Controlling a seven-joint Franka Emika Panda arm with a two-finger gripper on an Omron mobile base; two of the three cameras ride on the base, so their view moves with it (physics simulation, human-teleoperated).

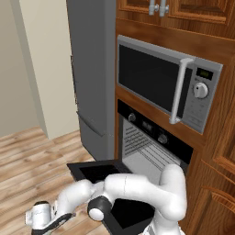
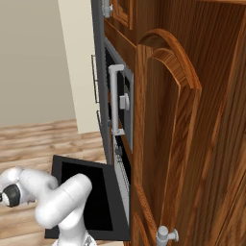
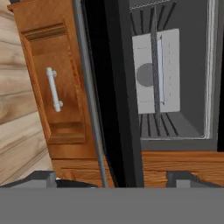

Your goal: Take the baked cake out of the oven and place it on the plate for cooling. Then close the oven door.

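Looking left to right, you have the tool (image 1: pixel 39 215) low at the left, out in front of the oven door's edge, its jaws spread wide and holding nothing. The oven door (image 1: pixel 98 172) hangs open and flat. Behind it, your oven (image 1: pixel 151 147) stands open, with its wire racks showing. You cannot make out the cake clearly.

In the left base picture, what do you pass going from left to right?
Beige wall → grey fridge → microwave → wooden cabinet.
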